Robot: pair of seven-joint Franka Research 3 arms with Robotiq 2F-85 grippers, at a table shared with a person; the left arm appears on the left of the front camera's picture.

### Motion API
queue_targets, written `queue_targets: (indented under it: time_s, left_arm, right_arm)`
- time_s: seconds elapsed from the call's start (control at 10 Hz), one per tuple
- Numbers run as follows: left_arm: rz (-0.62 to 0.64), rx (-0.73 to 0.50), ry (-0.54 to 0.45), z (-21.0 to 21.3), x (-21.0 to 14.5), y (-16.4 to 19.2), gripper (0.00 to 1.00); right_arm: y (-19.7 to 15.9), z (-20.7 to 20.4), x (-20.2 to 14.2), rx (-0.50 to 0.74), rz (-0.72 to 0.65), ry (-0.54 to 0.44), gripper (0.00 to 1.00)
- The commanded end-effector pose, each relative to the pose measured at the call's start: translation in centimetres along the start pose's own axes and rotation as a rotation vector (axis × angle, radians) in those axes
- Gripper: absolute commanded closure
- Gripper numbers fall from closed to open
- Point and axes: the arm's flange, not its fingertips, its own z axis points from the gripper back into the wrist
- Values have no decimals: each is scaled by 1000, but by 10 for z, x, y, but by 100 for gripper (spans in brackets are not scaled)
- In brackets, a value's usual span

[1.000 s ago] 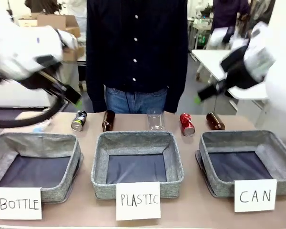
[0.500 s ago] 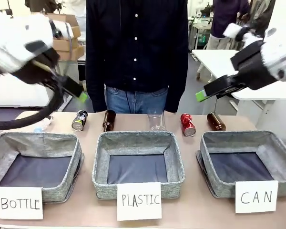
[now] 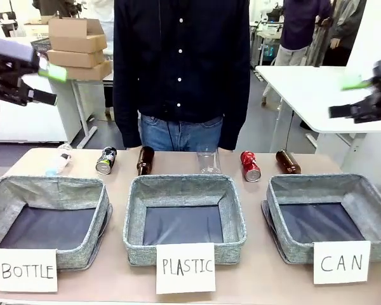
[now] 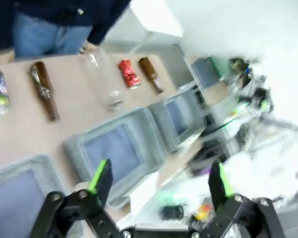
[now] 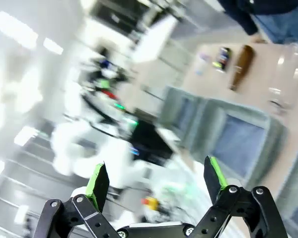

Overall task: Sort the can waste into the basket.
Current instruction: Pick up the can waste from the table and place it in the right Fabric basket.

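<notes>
The dented red can [image 3: 249, 166] lies at the table's far edge, just behind the gap between the "PLASTIC" bin and the grey basket [image 3: 317, 182] carded "CAN" [image 3: 341, 262], which holds nothing. The black-blue can [image 3: 105, 160] with lime-green trim lies far left, behind the "BOTTLE" bin. My left gripper [image 3: 49, 84] hangs open high at the left edge, well above the table. My right gripper [image 3: 348, 98] is open and high at the right edge. The left wrist view looks sidelong past open fingers [image 4: 161, 173], with the red can [image 4: 129, 73] near its top. The right wrist view [image 5: 155, 174] catches the black-blue can [image 5: 221, 57].
A person in a dark shirt [image 3: 181, 63] stands at the far side. Two brown bottles [image 3: 144, 160] [image 3: 286, 161] and a clear plastic bottle [image 3: 207, 160] lie in the row with the cans; another clear bottle [image 3: 58, 159] lies far left. Bins "PLASTIC" [image 3: 184, 184] and "BOTTLE" [image 3: 47, 185] hold nothing.
Both arms have swung up and outward, away from the middle of the table toward the picture's edges. The cans, bottles and bins have not moved.
</notes>
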Motion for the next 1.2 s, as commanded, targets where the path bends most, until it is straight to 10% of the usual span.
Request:
queue_targets:
  time_s: [0.0,0.2,0.4,1.0,1.1]
  left_arm:
    - [153,-73,-45,-27,-47,44,0]
    - [185,-93,-74,-36,-54,55,0]
    - [211,-119,-75,-17,-1,59,0]
    - [211,-119,-75,-17,-1,59,0]
    - [211,-119,-75,-17,-1,59,0]
  right_arm:
    - [-17,-1,-8,92,-186,-146,0]
    - [-24,-12,-10,-42,-166,-131,0]
    - [-19,19,6,100,-180,-132,0]
    - [-16,22,0,87,-214,-117,0]
    - [-16,-10,16,-208,-214,12,0]
